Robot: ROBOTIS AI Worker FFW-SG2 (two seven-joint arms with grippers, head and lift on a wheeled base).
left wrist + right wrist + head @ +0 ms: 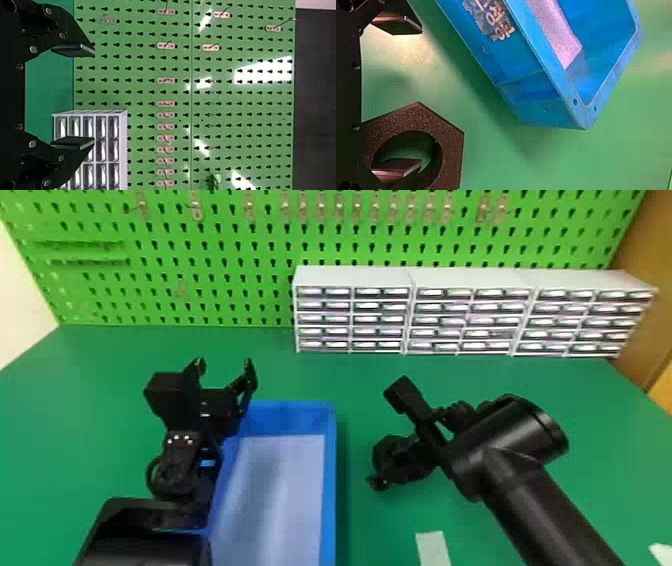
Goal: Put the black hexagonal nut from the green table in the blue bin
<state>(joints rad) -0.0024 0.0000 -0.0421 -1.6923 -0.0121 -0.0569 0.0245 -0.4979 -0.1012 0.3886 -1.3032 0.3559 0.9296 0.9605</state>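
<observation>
In the head view, my left gripper stands open above the blue bin's back left corner; in the left wrist view, the left gripper has nothing between its spread fingers. My right gripper is over the green table, just right of the bin. The right wrist view has the right gripper open near the black hexagonal nut. One fingertip overlaps the nut's round hole; whether it is inside the hole or above it I cannot tell. The nut's near side is partly hidden by the gripper body.
White drawer cabinets line the table's back right, against a green pegboard. A pale strip lies on the green table near the front. The bin's wall stands close to the right gripper.
</observation>
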